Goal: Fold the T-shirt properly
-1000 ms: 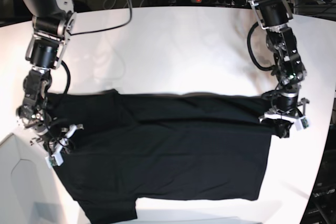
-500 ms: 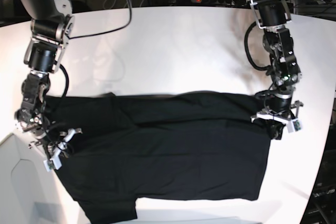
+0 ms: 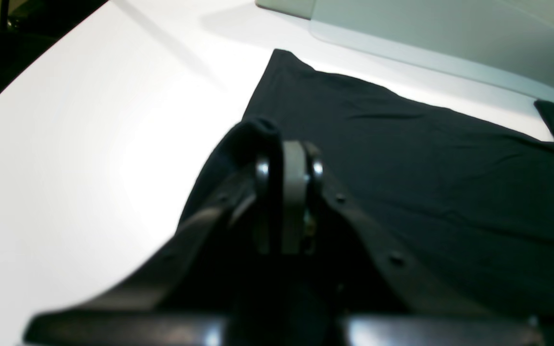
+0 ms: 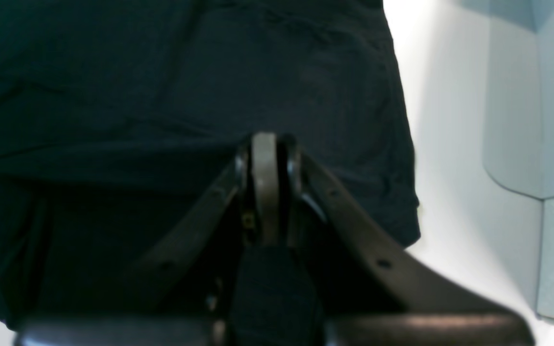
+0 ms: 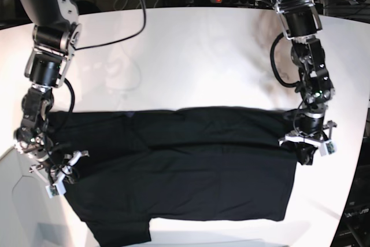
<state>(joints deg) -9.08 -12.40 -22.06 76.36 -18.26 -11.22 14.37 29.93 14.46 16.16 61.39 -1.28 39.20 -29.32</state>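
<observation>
Pinching T-shirt (image 5: pixel 191 166) corners, left gripper (image 3: pixel 289 158) grip clearest wrist-side

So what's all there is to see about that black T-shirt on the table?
The T-shirt is plain black, soft-looking cloth, lying mostly flat with light wrinkles on the white table. Its far edge is folded over into a long band. One short sleeve sticks out at the near edge. No print shows. The left gripper pinches one end of the band, and the right gripper pinches the other; both are shut on the cloth.
</observation>
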